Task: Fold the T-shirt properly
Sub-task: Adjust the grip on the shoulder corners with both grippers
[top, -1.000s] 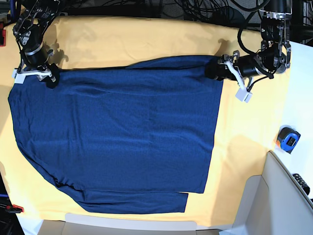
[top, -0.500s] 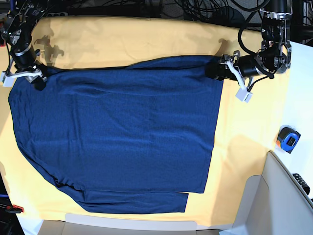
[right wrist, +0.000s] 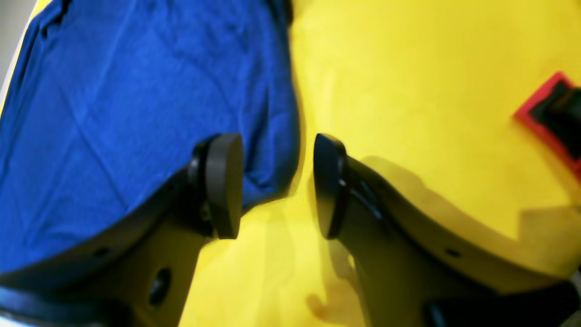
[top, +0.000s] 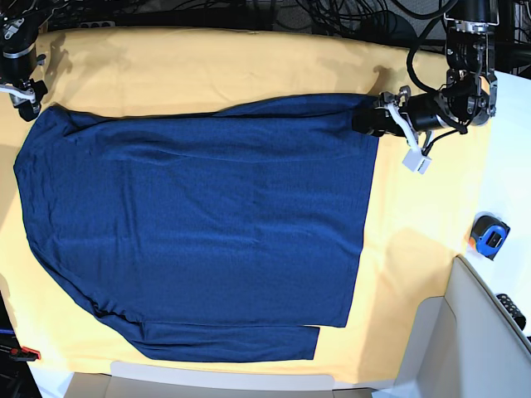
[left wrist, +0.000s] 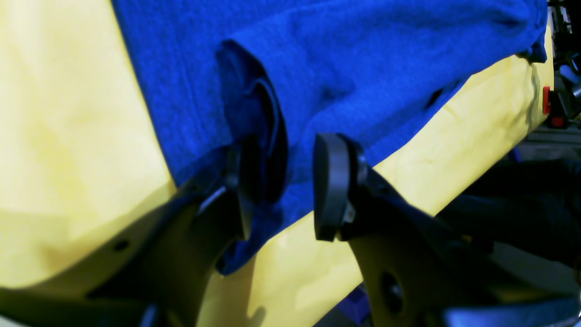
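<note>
So the T-shirt (top: 199,224) is lying flat across the yellow cloth (top: 249,66), covering most of it. The left gripper (left wrist: 281,186) sits at the shirt's far right corner, fingers (left wrist: 329,181) parted around a bunched bit of fabric that touches one pad only. The right gripper (right wrist: 277,181) hangs at the shirt's far left corner, fingers spread, nothing between them.

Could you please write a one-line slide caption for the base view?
Navy T-shirt spread on yellow cloth; left gripper at its corner, right gripper beside the opposite corner.
</note>
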Motion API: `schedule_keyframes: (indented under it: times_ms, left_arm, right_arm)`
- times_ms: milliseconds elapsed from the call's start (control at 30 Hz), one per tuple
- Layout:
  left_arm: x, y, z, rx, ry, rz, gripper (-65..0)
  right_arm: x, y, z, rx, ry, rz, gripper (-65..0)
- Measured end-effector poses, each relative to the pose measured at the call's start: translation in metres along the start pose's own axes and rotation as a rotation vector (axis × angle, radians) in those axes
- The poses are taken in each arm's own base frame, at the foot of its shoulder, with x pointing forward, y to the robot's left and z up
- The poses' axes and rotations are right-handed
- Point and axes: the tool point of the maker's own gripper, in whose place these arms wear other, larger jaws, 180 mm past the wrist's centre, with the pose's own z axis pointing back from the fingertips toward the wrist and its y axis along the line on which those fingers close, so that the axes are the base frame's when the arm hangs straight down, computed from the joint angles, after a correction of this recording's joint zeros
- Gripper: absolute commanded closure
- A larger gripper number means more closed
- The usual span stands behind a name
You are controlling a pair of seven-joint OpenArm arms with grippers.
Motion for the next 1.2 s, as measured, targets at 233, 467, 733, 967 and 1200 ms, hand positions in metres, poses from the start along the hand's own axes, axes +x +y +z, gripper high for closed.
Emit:
schedule_keyframes:
  times_ms: [233, 467, 733, 967, 1200]
  left_arm:
    - [0.000, 0.000, 0.000, -0.001, 0.001, 0.000, -20.7]
    - [0.000, -0.001, 0.000, -0.003, 0.000, 0.001, -20.7]
    - [0.000, -0.002, -0.001, -0.006, -0.002, 0.002, -20.7]
    - [0.000, -0.001, -0.001, -0.005, -0.001, 0.002, -20.7]
    - [0.000, -0.002, -0.001, -0.006, -0.003, 0.004, -20.7]
  right_arm:
    - [-0.022, -0.012, -0.026, 0.087, 0.082, -0.237, -31.2]
    - [-0.022, -0.015, -0.035, 0.118, 0.072, -0.321, -31.2]
    - [-0.018, -0.011, -0.045, 0.085, 0.073, -0.263, -31.2]
    - [-0.033, 0.018, -0.058, 0.138, 0.113, -0.230, -31.2]
    - [-0.042, 0.023, -0.060, 0.146, 0.136, -0.234, -15.3]
